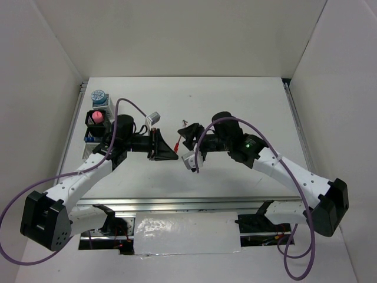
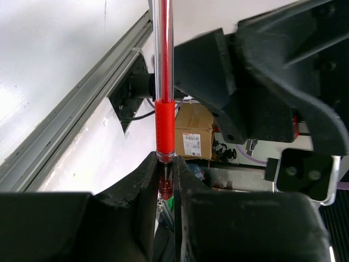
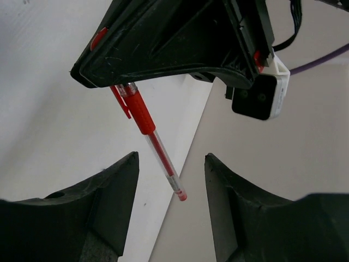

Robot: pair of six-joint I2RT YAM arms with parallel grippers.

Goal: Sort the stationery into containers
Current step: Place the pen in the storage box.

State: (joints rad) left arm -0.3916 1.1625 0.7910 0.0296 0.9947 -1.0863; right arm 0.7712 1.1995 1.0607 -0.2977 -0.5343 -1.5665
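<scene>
The red pen (image 3: 150,128) hangs in mid-air above the middle of the table (image 1: 235,100), one end clamped in the left gripper (image 2: 165,169); the right gripper (image 3: 170,162) faces it, jaws apart either side of the free end, not touching

Red pen (image 3: 143,115) looks glossy clear plastic; left claw (image 2: 165,172) matt black plastic.

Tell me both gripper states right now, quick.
Left gripper: closed on the red pen.
Right gripper: open, holding nothing; the pen's tip shows between its spread fingers, untouched.
</scene>
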